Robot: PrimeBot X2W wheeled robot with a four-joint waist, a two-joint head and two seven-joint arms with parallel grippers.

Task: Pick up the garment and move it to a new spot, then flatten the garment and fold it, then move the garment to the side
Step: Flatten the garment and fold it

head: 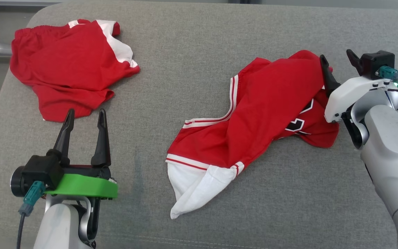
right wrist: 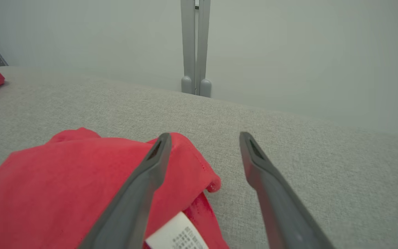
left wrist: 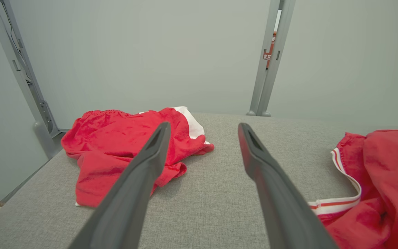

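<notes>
Pickup step is in hand: the crumpled red jersey with white trim (head: 254, 117) lies centre-right on the grey upholstered surface (head: 192, 52). The right gripper (head: 336, 55) sits at its right edge, fingers apart. The left gripper (head: 86, 111) is spread too. Next it must close on the cloth.

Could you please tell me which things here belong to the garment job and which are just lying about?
In the job, likely: red jersey, with the right gripper open at its edge; grey cushion it lies on.
Lying about, it seems: red shorts, by the open left gripper; metal post behind.
</notes>
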